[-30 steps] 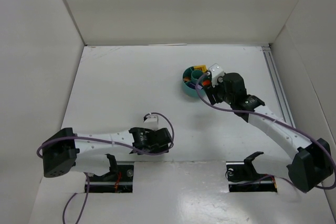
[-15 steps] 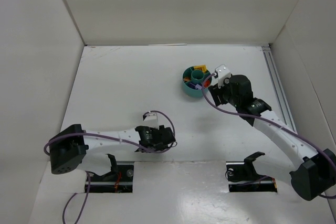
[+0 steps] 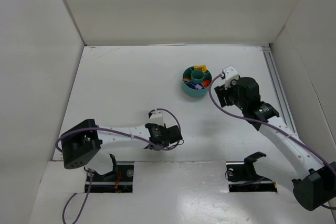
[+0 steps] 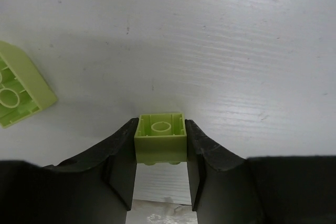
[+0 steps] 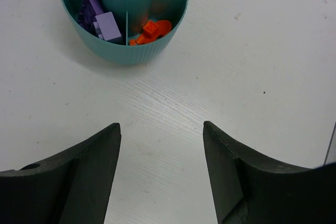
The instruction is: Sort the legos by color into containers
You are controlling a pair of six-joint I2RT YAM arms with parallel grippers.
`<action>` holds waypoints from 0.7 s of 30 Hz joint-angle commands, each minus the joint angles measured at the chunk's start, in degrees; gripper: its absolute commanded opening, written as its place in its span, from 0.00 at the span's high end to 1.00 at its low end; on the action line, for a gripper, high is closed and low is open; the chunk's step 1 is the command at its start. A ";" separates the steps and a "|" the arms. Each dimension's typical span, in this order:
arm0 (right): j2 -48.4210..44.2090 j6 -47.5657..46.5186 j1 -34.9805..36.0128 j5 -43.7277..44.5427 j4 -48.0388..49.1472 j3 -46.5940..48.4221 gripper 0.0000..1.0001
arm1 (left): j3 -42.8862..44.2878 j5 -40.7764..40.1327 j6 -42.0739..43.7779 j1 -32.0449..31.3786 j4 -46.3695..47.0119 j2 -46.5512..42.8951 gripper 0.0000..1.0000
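Left arm lies low along the near edge, gripper (image 4: 160, 129) pinching a lime brick (image 4: 160, 141). Right gripper (image 5: 160, 127), wide and empty, has backed from the dish (image 5: 126, 51) toward the right edge.

— What's the setting like?
— Plain white board walls (image 3: 173, 3) on three sides of a scuffed white wooden tabletop (image 3: 121, 82).
— And the right edge?
— A pale metal rail (image 3: 277, 85), possibly slotted; the light is even.

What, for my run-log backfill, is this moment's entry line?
left claw: shut on lime brick | right claw: open, near dish | second lime brick: on table
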 commanded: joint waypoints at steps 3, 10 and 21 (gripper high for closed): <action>-2.74 0.55 -1.64 1.24 -0.46 -0.45 0.30 | 7.35 -5.55 3.50 -0.25 -2.36 -0.98 0.90; -3.26 -0.06 -5.07 1.24 -1.60 -1.50 0.23 | 18.60 -3.99 28.76 11.77 15.26 -1.34 0.92; -6.52 -2.96 -10.61 2.39 -4.32 -0.37 0.00 | 51.03 9.62 52.72 21.72 24.72 20.44 0.92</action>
